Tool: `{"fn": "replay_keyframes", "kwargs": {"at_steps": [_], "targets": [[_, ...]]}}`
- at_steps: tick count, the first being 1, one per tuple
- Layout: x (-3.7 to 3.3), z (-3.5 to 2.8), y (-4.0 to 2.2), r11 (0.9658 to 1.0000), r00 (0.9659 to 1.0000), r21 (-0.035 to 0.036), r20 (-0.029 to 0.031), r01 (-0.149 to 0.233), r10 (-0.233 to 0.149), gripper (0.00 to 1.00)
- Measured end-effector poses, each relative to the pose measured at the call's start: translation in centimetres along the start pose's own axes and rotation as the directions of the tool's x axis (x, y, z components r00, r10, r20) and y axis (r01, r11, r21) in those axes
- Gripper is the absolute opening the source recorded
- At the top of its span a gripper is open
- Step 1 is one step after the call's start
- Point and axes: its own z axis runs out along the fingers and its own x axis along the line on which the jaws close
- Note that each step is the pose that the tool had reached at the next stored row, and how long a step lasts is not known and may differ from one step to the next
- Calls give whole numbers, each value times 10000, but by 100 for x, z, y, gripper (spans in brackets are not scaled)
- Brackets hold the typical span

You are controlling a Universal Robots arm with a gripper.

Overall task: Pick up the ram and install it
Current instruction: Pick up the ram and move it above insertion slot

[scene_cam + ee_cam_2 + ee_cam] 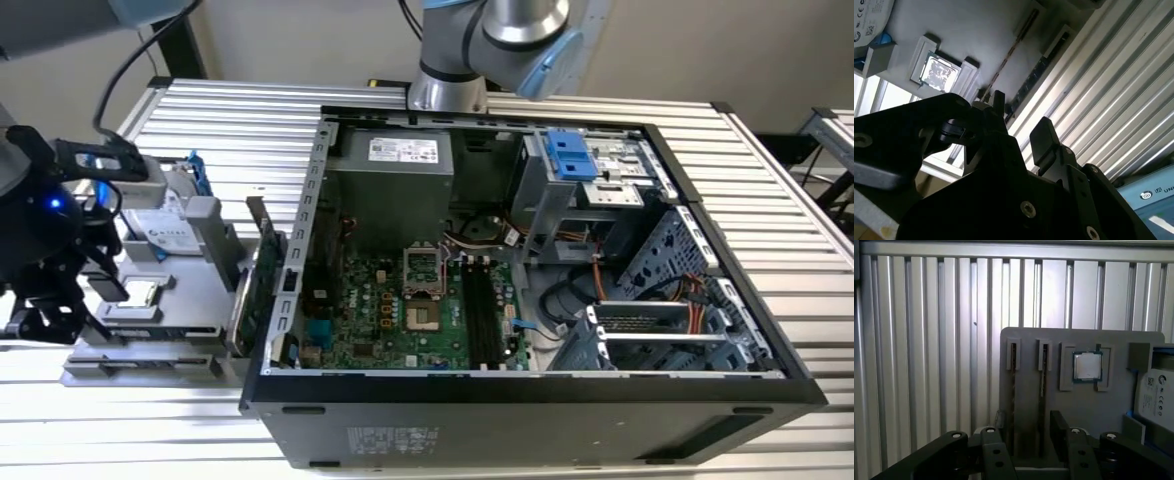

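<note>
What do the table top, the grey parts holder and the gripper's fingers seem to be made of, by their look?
Table top: probably bare aluminium; it is silvery and ribbed, with a soft sheen.
Grey parts holder: likely matte plastic; it is a dull, even grey with formed slots.
Fingers: matte black, either plastic or coated metal; the look leaves that open.

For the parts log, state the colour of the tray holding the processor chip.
Plain grey. The tray shows best in the first wrist view.
</note>
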Motion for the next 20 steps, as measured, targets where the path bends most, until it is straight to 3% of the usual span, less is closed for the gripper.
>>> {"fn": "replay_keyframes", "kwargs": {"at_steps": [15, 20], "targets": [[143, 221, 13, 10000, 10000, 0, -1, -52, 52, 100], [155, 312, 15, 10000, 10000, 0, -1, -64, 64, 100]]}}
